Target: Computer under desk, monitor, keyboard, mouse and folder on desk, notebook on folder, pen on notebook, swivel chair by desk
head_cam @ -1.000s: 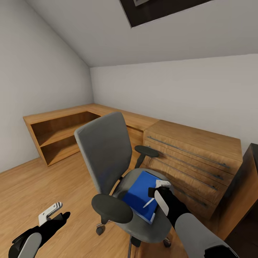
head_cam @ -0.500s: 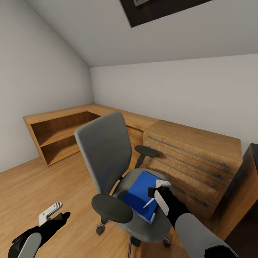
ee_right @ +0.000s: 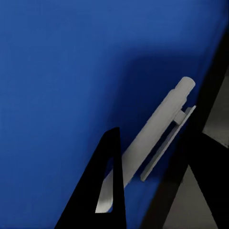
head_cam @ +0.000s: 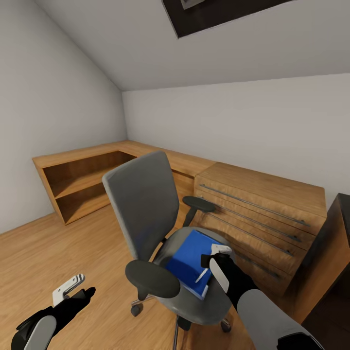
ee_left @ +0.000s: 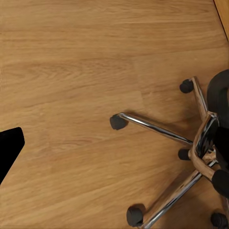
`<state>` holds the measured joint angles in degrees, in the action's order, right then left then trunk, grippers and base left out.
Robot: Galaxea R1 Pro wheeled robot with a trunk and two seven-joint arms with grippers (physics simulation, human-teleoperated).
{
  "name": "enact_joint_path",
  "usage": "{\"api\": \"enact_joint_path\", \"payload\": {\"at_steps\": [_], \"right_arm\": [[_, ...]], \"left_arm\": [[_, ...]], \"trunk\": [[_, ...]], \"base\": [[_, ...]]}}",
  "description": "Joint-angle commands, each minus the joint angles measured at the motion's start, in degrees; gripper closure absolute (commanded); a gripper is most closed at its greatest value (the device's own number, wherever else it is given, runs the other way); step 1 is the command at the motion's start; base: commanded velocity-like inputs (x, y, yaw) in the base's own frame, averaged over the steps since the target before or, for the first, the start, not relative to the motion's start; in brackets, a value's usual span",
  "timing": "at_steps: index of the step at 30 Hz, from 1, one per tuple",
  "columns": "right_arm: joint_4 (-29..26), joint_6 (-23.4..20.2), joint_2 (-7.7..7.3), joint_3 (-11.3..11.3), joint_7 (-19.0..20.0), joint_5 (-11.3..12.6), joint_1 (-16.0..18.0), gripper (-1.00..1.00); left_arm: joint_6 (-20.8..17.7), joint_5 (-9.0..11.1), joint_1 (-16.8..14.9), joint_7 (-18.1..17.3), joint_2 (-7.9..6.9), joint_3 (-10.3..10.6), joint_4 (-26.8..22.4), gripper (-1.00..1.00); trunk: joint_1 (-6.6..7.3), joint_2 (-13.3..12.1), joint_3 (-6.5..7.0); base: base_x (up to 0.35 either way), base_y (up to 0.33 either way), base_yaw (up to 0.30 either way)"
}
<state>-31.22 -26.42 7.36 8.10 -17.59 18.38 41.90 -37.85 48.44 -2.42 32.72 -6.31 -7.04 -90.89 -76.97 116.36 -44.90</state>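
Observation:
The swivel chair stands in the middle of the room with its grey back toward the left. The blue folder lies on its seat, and the pale pen lies on the folder near its right edge. My right gripper hangs just over the pen. In the right wrist view it is open, its black fingers straddling the pen above the folder. My left gripper is low at the left, open over bare floor; one finger shows beside the chair's star base.
A light-wood drawer chest with bar handles stands right behind the chair. A low wooden shelf unit runs along the left wall into the corner. A dark desk end rises at the far right. Plank floor lies open at the left.
The whole picture has shifted slightly, so the camera moved a little. Both grippers keep their places relative to each other, but the pen and the folder have shifted slightly under the right one.

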Motion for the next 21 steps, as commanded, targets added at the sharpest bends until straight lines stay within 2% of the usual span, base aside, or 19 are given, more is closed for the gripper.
{"api": "enact_joint_path", "payload": {"at_steps": [1,21], "right_arm": [[-0.07,-0.13,-0.05,0.35,-0.51,0.96,0.02,1.0],[-0.07,-0.13,-0.05,0.41,-0.51,0.91,0.02,1.0]], "left_arm": [[-0.12,0.6,-0.04,0.54,-0.01,0.0,-0.08,-1.0],[-0.24,0.54,-0.04,0.51,-0.01,0.0,-0.08,-1.0]], "trunk": [[0.01,0.03,-0.06],[0.01,0.03,-0.06]], "base": [[0.0,0.0,0.0],[0.0,0.0,0.0]]}}
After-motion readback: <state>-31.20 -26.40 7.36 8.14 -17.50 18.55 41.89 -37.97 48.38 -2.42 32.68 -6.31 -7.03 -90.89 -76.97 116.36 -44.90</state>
